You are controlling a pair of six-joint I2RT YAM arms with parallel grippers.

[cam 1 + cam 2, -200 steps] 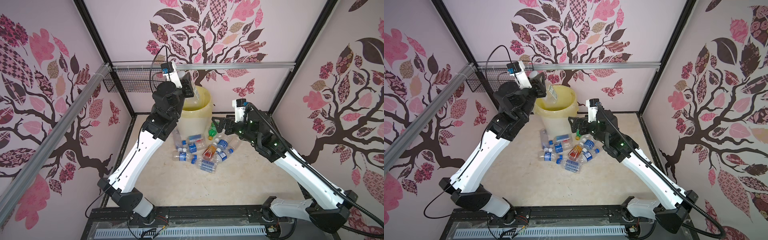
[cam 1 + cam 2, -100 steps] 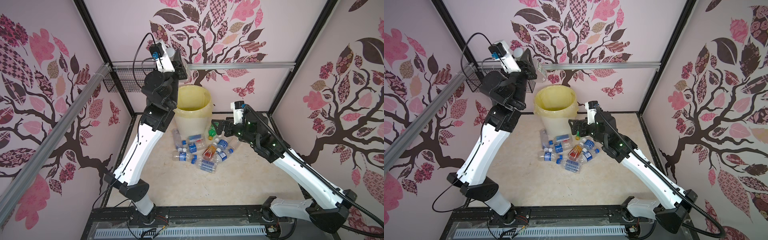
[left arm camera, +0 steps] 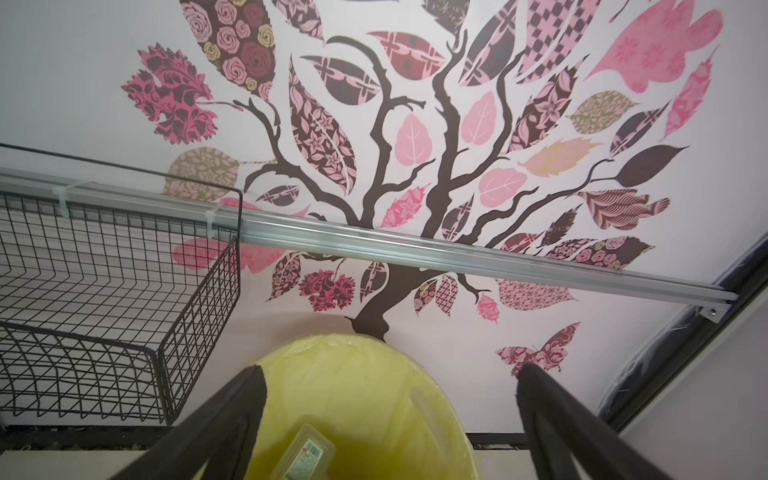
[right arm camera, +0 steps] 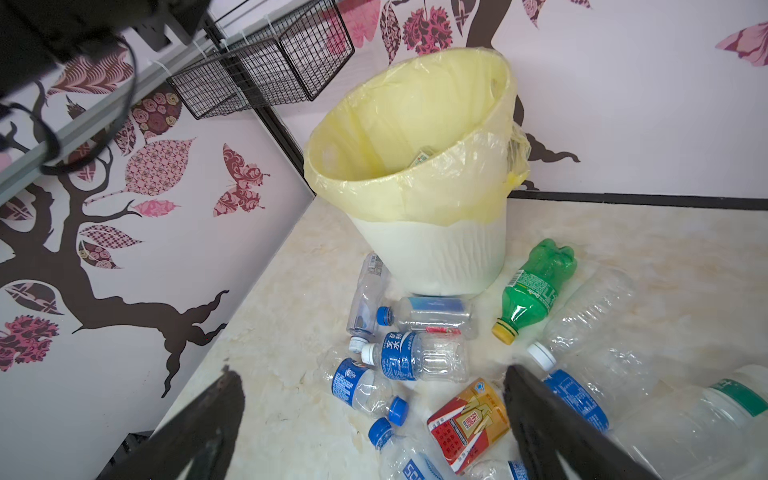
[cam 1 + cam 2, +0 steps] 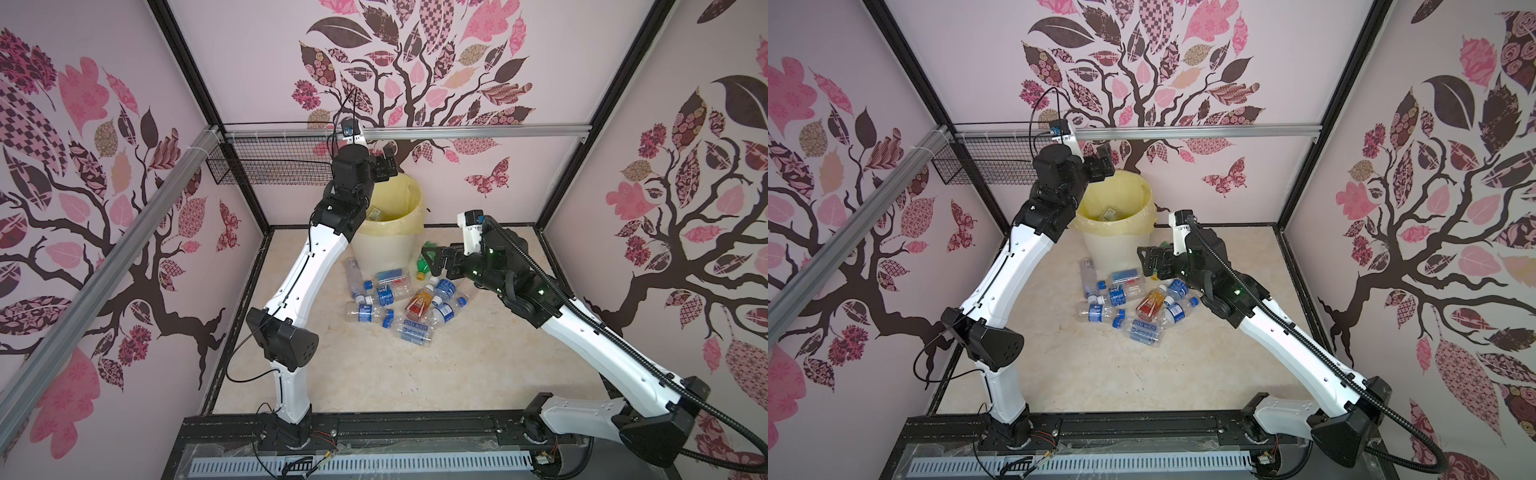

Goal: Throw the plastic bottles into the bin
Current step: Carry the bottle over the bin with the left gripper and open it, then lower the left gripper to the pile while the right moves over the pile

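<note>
The left end effector [image 5: 386, 160] hangs over the rim of the bin [image 5: 386, 249] at its 12 o'clock in both top views, jaws spread wide and holding nothing. One clear bottle [image 5: 1108, 214] lies inside the bin on the yellow bag [image 4: 415, 124] lining. The right end effector [image 5: 432, 257] is likewise wide and empty, and sits low at the bin's 4 o'clock, near a green bottle [image 4: 536, 286]. The remaining bottles [image 5: 390, 299] lie on their sides on the surface [image 5: 374, 374] at the bin's 6 o'clock, the red-labelled bottle [image 5: 419, 300] among them. A wire basket [image 5: 270, 166] hangs at the bin's 10 o'clock.
</note>
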